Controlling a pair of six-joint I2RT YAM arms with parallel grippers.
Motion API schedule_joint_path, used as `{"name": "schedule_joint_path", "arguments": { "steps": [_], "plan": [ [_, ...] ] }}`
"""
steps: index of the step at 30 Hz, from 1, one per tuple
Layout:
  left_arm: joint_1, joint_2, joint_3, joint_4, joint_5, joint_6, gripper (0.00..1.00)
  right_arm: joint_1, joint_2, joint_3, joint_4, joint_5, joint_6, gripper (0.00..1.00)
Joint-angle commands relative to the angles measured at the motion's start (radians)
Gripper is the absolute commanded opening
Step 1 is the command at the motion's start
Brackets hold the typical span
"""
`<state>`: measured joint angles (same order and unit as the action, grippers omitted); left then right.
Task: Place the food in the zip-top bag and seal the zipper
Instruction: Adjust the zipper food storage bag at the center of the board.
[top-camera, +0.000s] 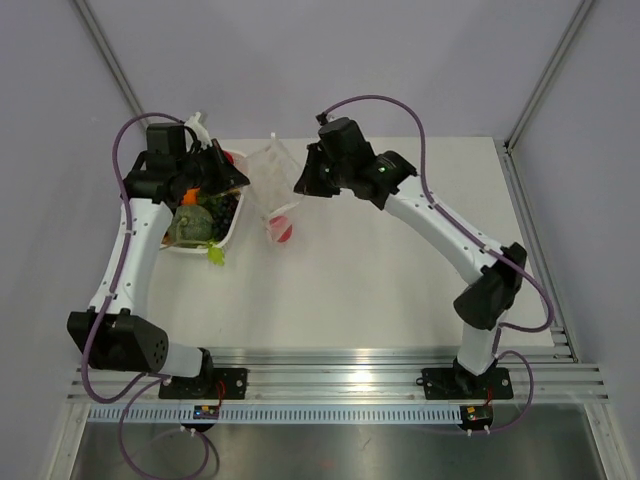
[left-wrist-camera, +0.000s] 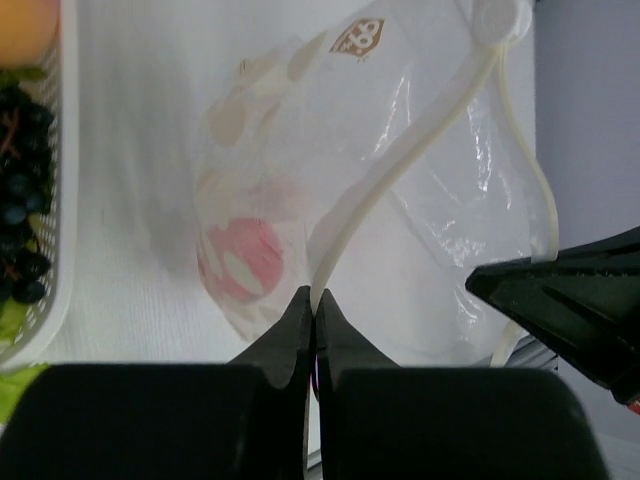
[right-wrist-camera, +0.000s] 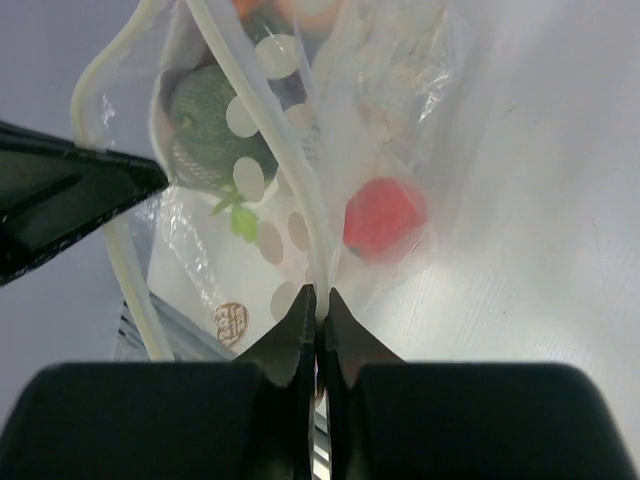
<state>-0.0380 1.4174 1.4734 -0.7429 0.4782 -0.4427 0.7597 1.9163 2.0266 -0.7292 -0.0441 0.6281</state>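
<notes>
Pinching the zipper (left-wrist-camera: 420, 135) of the zip-top bag (top-camera: 272, 185), left gripper (left-wrist-camera: 313, 305) and right gripper (right-wrist-camera: 318, 300) both clamped on it, 1 red ball (right-wrist-camera: 385, 215) inside.

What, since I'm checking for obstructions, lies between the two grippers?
The clear zip-top bag, one rim pinched by the left gripper and another by the right gripper, red ball inside; the top view shows it.

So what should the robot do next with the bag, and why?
Probably ease both grippers apart a little to open the bag wider. The left gripper and right gripper each pinch the zipper, only a red ball sits inside, and more food waits in the tray.
</notes>
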Motion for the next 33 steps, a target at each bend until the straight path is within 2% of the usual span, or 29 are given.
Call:
{"name": "schedule_joint_path", "arguments": {
  "steps": [1,3,6,11,17,18,19,20,26,28,29,31,33],
  "plan": [
    [-0.026,-0.041,0.079,-0.033,-0.032,0.041,0.00,0.015,-0.190,-0.087,0.033,0.073,-0.027,0.02],
    [-0.046,-0.012,0.053,-0.042,-0.067,0.039,0.00,0.013,-0.201,-0.181,0.025,0.122,-0.021,0.01],
    [-0.091,0.003,0.053,-0.101,-0.093,0.084,0.00,0.010,-0.191,-0.236,-0.050,0.148,-0.008,0.00],
    [-0.129,0.035,0.039,-0.156,-0.109,0.139,0.00,0.009,-0.284,-0.408,0.028,0.196,0.025,0.01],
    [-0.188,0.037,-0.028,-0.121,-0.066,0.125,0.00,0.009,-0.304,-0.437,0.054,0.185,0.033,0.14],
    [-0.189,0.035,-0.036,-0.112,-0.049,0.121,0.00,0.009,-0.304,-0.439,0.056,0.187,0.035,0.17],
    [-0.189,0.034,-0.048,-0.093,-0.043,0.113,0.00,0.009,-0.307,-0.442,0.057,0.184,0.036,0.26],
    [-0.189,0.034,-0.051,-0.086,-0.039,0.108,0.00,0.009,-0.309,-0.448,0.062,0.181,0.035,0.28],
    [-0.197,0.031,-0.055,-0.052,0.031,0.094,0.00,0.009,-0.355,-0.496,0.086,0.216,0.056,0.31],
    [-0.209,0.037,-0.038,-0.061,0.031,0.098,0.00,0.009,-0.379,-0.516,0.099,0.230,0.065,0.28],
    [-0.217,0.038,-0.029,-0.064,0.030,0.098,0.00,0.009,-0.388,-0.537,0.117,0.233,0.068,0.17],
    [-0.221,0.046,-0.015,-0.064,0.033,0.095,0.00,0.009,-0.404,-0.548,0.123,0.243,0.079,0.02],
    [-0.223,0.054,-0.001,-0.065,0.040,0.096,0.00,0.009,-0.414,-0.549,0.119,0.253,0.084,0.00]
  ]
}}
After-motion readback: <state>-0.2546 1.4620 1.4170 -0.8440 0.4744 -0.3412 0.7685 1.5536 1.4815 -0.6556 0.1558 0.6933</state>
